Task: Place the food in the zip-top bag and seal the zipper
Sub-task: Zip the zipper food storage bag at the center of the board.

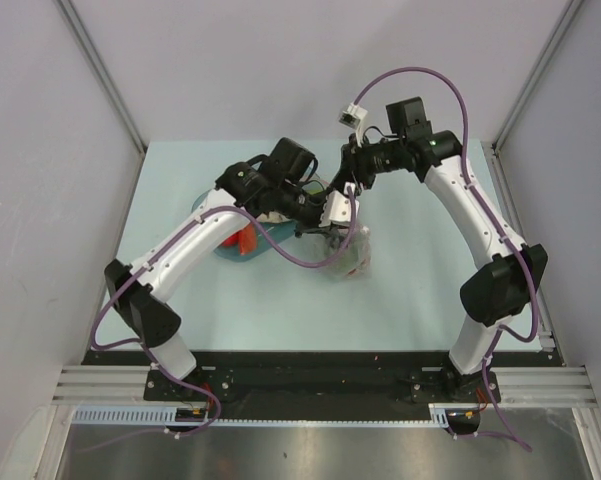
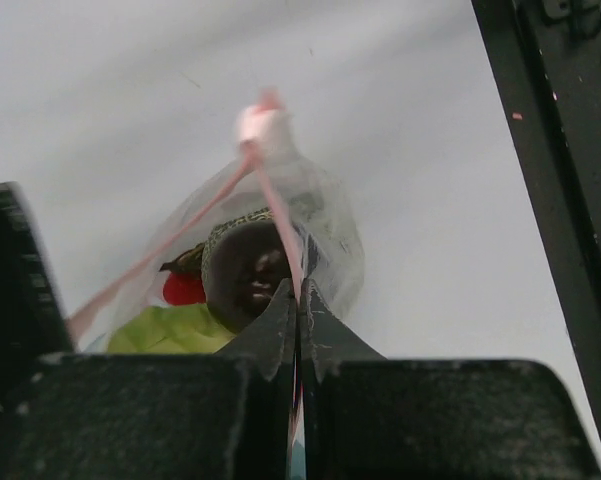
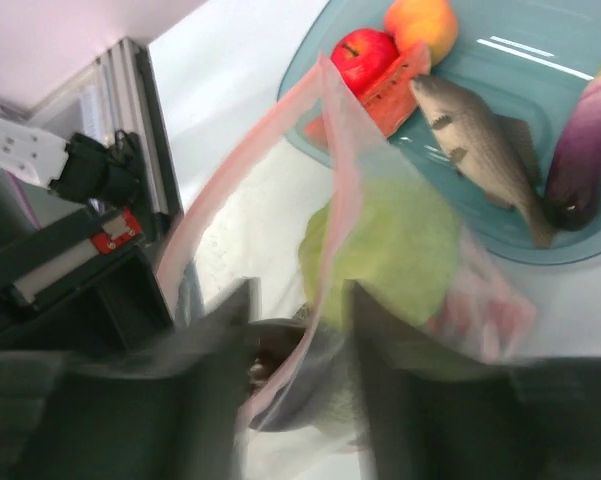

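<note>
**Bag pinched at mid-counter, tray of food just beside it**

The zip-top bag (image 1: 348,250) lies near the middle of the counter (image 1: 280,310), with the blue tray (image 3: 540,70) just beside it toward the left edge. From above, the left arm and its purple cable (image 1: 300,262) cover most of the tray and the bag's mouth.

The left wrist view shows what the top view hides. The left hand (image 2: 298,300) is clenched on the pinkish zipper (image 2: 276,222). Behind it, inside the bag, are the dark squash (image 2: 250,270), a small red piece (image 2: 185,288) and the light green cabbage (image 2: 175,330).

Only the right wrist view shows the tray's load: an apple (image 3: 365,50), an orange (image 3: 422,20), a red slice (image 3: 392,85), a grey fish (image 3: 480,140) and an eggplant (image 3: 580,150). The right hand (image 3: 305,320) is blurred there. Its fingers stand apart, with the bag's rim between them.
</note>
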Robot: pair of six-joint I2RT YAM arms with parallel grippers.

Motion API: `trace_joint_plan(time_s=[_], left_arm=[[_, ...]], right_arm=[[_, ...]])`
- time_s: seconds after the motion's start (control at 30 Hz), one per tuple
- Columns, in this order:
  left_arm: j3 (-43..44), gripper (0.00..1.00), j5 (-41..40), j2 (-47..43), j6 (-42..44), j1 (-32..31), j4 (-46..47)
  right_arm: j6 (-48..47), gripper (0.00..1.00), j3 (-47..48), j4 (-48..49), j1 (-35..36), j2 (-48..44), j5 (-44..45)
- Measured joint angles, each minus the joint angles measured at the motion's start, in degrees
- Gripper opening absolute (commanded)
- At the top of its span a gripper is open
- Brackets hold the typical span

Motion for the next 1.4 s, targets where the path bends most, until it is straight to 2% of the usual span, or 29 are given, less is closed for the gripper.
trace_joint_plan(time_s=[0.1, 0.23, 0.4, 0.5, 0.6, 0.73, 1.03, 1.13, 1.23, 1.27, 1.4], left_arm=[[-2.32, 0.0, 0.63, -1.27, -3.37, 0.0, 4.42], [-4.0, 0.0, 1.53, -1.64, -8.2, 0.35, 8.74], [-4.44, 0.0, 2.19, -1.62, -12.98, 1.09, 12.63], [-3.8, 0.0, 3.23, -1.16, -14.32, 1.68, 13.35], [-2.93, 0.0, 4.09, -0.39, -14.47, 2.05, 13.4], [-2.29, 0.0, 5.53, 0.2, -14.05, 2.29, 12.66], [-2.27, 0.0, 7.06, 0.22, -12.15, 2.32, 10.43], [-2.27, 0.0, 7.1, 0.26, -11.43, 2.32, 10.1], [-2.27, 0.0, 7.1, 0.48, -11.06, 2.32, 9.86], [-2.27, 0.0, 7.08, 0.63, -10.82, 2.32, 9.79], [-2.27, 0.0, 7.06, 1.07, -10.86, 2.69, 9.55]], right_arm=[[1.62, 0.94, -0.13, 0.46, -0.48, -0.52, -0.24], [2.05, 0.94, -7.02, 3.41, -5.38, -6.99, 0.63], [0.15, 0.87, -19.39, 6.49, -14.99, -21.35, 3.13], [-3.98, 0.84, -25.75, 5.57, -16.31, -30.14, 3.39], [-7.5, 0.82, -28.72, 4.7, -15.37, -34.64, 2.99], [-10.38, 0.79, -33.51, 6.01, -12.79, -35.85, 3.17], [-12.98, 0.73, -36.24, 12.7, -8.09, -28.76, 3.13], [-13.64, 0.65, -36.24, 14.53, -6.54, -27.91, 2.75], [-14.27, 0.45, -36.24, 16.04, -5.53, -27.52, 2.25], [-14.45, 0.34, -36.24, 16.41, -5.42, -27.41, 2.12], [-15.82, 0.11, -36.24, 16.74, -5.44, -27.36, 1.77]])
